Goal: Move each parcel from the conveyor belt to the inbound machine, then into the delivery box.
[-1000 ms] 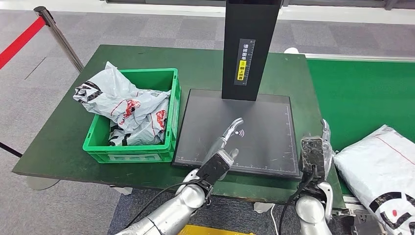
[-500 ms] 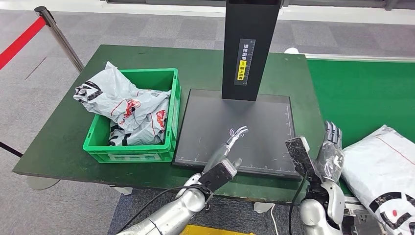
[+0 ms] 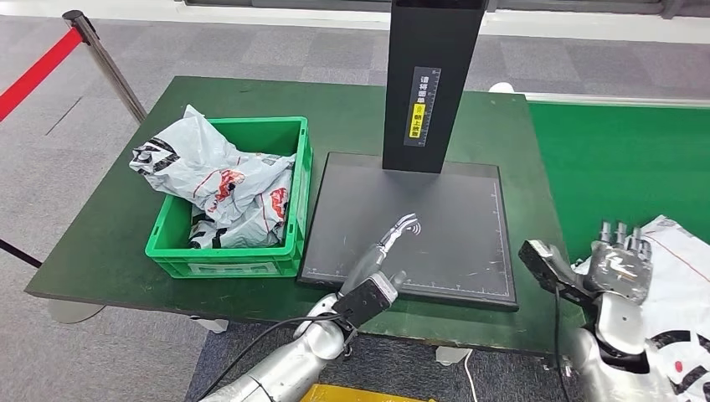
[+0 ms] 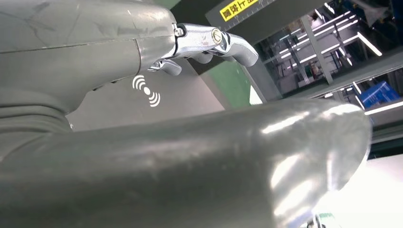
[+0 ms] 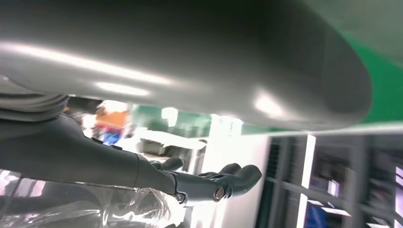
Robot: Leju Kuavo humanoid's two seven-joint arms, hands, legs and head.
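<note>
Left hand (image 3: 387,248): empty, fingers extended and apart, over the black plate of the inbound machine (image 3: 452,193).
Right hand (image 3: 618,270): fingers spread, holding nothing, over the left part of the parcel (image 3: 678,276).
Parcel: on the conveyor belt (image 3: 619,167), cut off by the picture's right edge, partly hidden behind the right hand.
Delivery box (image 3: 293,243): crumpled bags (image 3: 213,180) inside; its floor is hidden.

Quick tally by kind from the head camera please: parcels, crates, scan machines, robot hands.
Parcels on the conveyor: 1
Parcel bags in the green crate: pile, separate bags cannot be told apart
Green crate: 1
Inbound machine: 1
Robot hands: 2, left robot hand, right robot hand
Total: 5 plus the pile
</note>
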